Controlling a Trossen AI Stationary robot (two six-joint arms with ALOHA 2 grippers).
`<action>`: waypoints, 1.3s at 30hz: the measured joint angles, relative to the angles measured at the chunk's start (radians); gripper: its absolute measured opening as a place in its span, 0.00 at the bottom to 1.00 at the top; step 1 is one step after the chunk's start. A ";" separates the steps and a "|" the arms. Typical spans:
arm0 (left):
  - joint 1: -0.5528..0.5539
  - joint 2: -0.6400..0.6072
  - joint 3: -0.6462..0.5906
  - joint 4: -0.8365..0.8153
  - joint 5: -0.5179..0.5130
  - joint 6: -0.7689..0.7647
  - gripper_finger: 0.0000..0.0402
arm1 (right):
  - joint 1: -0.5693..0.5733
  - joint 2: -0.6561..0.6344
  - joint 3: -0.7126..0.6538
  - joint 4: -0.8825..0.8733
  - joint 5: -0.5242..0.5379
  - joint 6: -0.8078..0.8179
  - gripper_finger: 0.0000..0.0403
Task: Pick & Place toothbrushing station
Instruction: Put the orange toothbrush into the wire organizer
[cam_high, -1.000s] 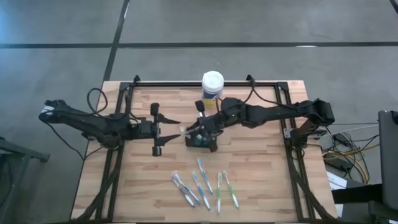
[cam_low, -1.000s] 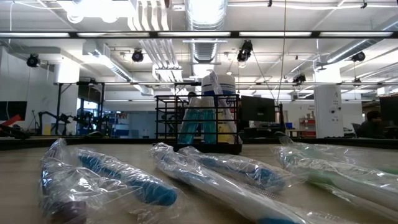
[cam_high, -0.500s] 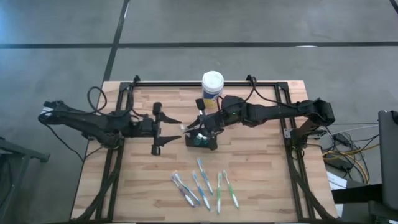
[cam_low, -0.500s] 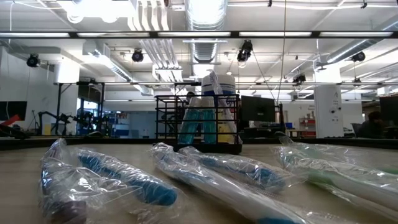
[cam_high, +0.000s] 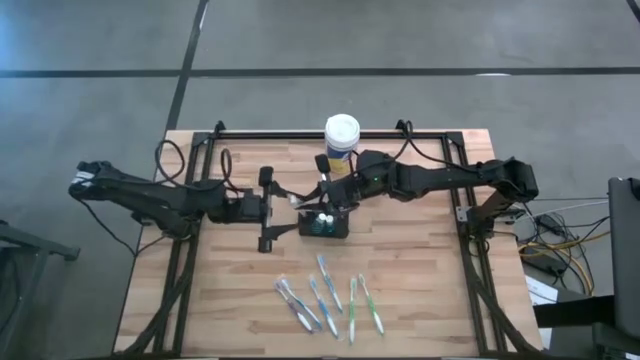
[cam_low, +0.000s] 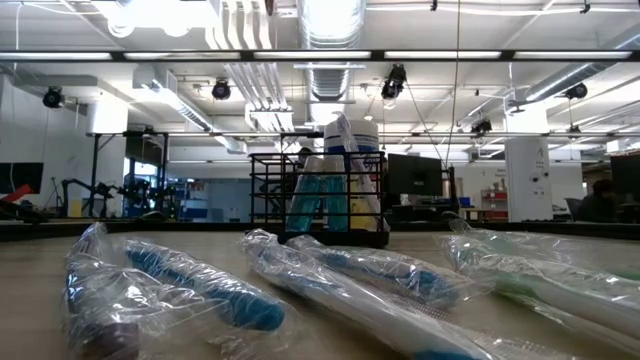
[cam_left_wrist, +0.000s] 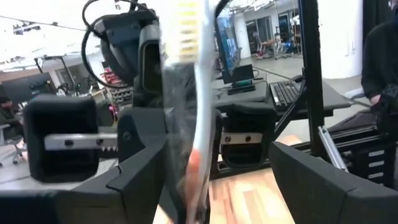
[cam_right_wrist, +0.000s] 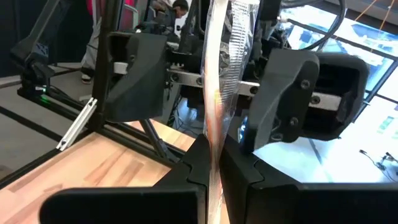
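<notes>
- Two grippers meet over the caddy (cam_high: 325, 224): our left gripper (cam_high: 272, 210) stands wide open just beside it, holding nothing.
- Our right gripper (cam_high: 318, 196) pinches a wrapped toothbrush (cam_right_wrist: 221, 74), upright above the caddy.
- Six wrapped brushes (cam_high: 330, 300) lie, two overlapping, nearer the table's front.
- We judge the slick wrap could slip or snag the wire rim.

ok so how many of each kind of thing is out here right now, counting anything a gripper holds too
wrapped toothbrushes lying on the table: 6 (two overlap, so roughly)
wrapped toothbrush held in the right gripper: 1
white-capped tubes in the caddy: 2
wire caddy: 1
white-lidded canister: 1
total: 11
</notes>
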 joint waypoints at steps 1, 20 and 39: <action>0.000 0.003 0.007 0.000 0.000 0.009 0.71 | 0.000 0.000 0.000 0.000 0.000 0.002 0.03; 0.005 0.015 0.038 -0.042 0.008 0.044 0.12 | 0.002 0.000 -0.001 -0.003 -0.004 -0.002 0.03; 0.004 -0.014 0.058 -0.103 0.019 0.079 0.06 | -0.003 -0.036 -0.001 -0.023 -0.008 0.047 0.26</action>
